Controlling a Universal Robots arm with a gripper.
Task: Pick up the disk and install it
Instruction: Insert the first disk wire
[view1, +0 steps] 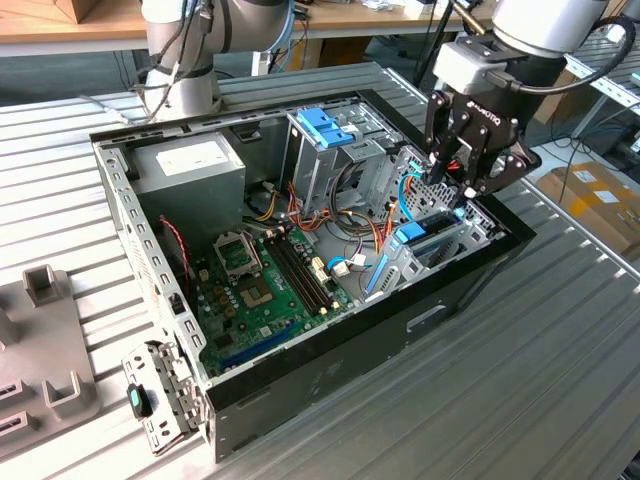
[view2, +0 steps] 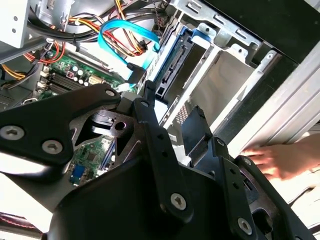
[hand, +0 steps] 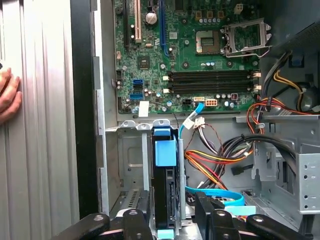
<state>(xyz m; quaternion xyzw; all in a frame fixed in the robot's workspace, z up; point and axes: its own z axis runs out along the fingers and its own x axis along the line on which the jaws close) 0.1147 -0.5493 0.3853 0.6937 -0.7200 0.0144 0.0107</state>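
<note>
— Where's the claw right now?

— Over the corner of the computer case (view1: 330, 372) nearest the exterior view's right; the gripper (view1: 455, 185) points down into the low drive bay (view1: 470, 232) there; its fingers (hand: 135, 222) are spread apart, gripping nothing.

— And the disk?

— The disk (view1: 428, 240) stands on edge inside that bay, its light-blue rail facing up; in the first wrist view the disk (hand: 165, 152) runs straight out from between the spread fingers of the gripper (hand: 170, 210); one finger sits just beside it and the other stands clear; I can't tell whether either touches it.

— What does the other wrist camera give you?

— The same slot from a slant; the disk (view2: 172, 65) lies just past the tips of the gripper (view2: 172, 107), dark with a blue edge, and a blue cable (view2: 125, 32) loops beside it.

— Anything else around?

— The green motherboard (hand: 200, 55) lies flat on the case floor beyond the bay; the tall drive cage (view1: 325, 150) with its blue latch stands near the middle of the case, apart from the gripper; a person's hand (view2: 275, 160) rests on the ribbed metal table (view1: 520, 380) just outside the case wall; I see that hand (hand: 7, 95) in both wrist views.
</note>
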